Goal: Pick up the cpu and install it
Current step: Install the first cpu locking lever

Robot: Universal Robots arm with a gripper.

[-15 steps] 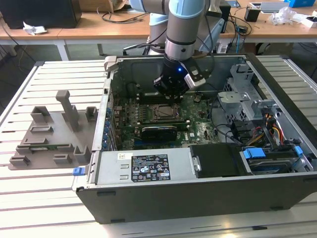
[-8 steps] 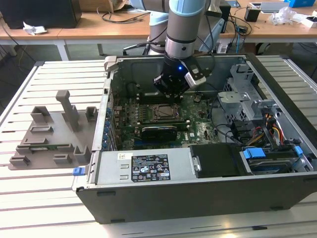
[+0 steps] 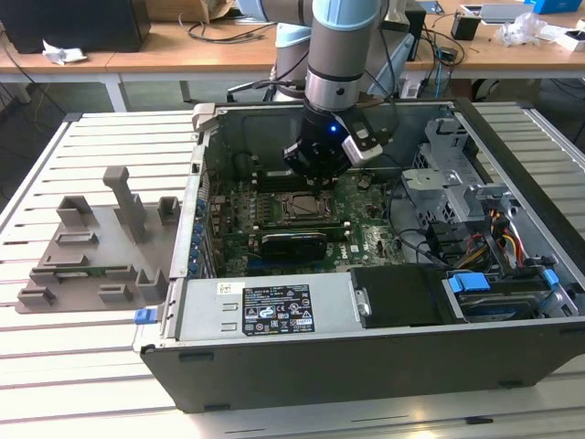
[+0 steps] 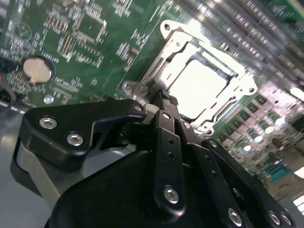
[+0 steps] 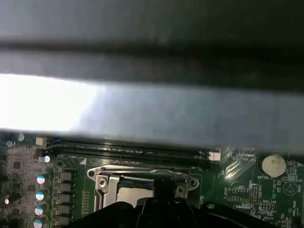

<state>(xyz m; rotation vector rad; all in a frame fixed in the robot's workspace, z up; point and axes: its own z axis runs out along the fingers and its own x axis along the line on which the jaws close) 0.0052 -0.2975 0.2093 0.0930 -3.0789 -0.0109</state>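
The cpu [image 4: 198, 85] lies seated inside the socket frame [image 4: 167, 52] on the motherboard [image 4: 71, 42], directly beyond the gripper [image 4: 164, 102], whose fingers appear drawn together at the frame's near edge with nothing visibly clamped between them. Risk, as a judgement: should the chip sit skewed in its recess, any downward or sideways push from the fingertips could bend socket contacts or scrape the frame. In the exterior view the arm descends near-vertically into the open computer case [image 3: 384, 361], wrist poised just above the socket.
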